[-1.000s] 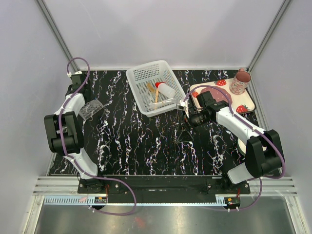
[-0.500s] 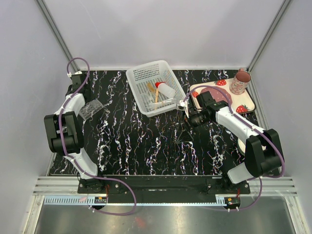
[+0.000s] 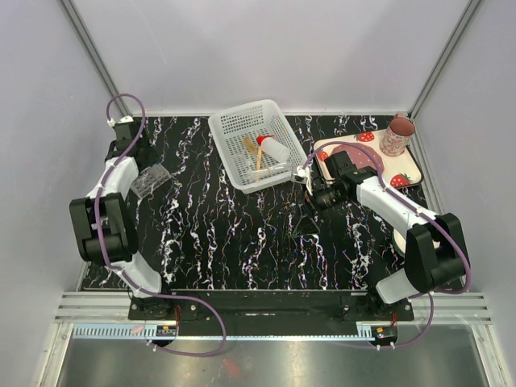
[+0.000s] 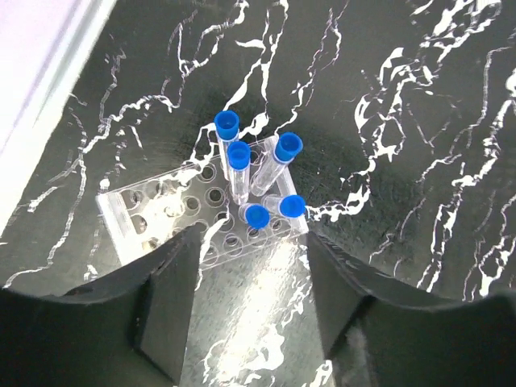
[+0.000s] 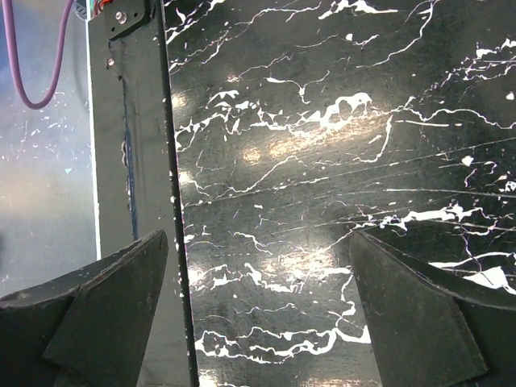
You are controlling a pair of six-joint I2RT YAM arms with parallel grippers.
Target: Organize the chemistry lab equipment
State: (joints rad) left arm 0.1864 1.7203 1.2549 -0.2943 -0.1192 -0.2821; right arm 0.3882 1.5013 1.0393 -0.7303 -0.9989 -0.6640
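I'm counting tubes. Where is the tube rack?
The tube rack sits at the table's left side in the top view, beside the left arm, left of the basket.

The table [image 3: 242,234] was black with white marble veins, the basket [image 3: 228,127] white mesh, the tubes [image 4: 242,173] and rack [image 4: 137,218] clear with blue caps, the squeeze bottle [image 3: 275,150] translucent and red-capped, the tray [image 3: 411,166] strawberry-printed, and the mug [image 3: 397,135] pink.

1. left arm [image 3: 101,230]: elbow folded, forearm reaching far-left; left gripper [image 4: 251,322] faces down, fingers parted, nothing held.
2. right arm [image 3: 387,201]: extended toward centre; right gripper [image 5: 262,322] faces down, fingers spread wide, empty.
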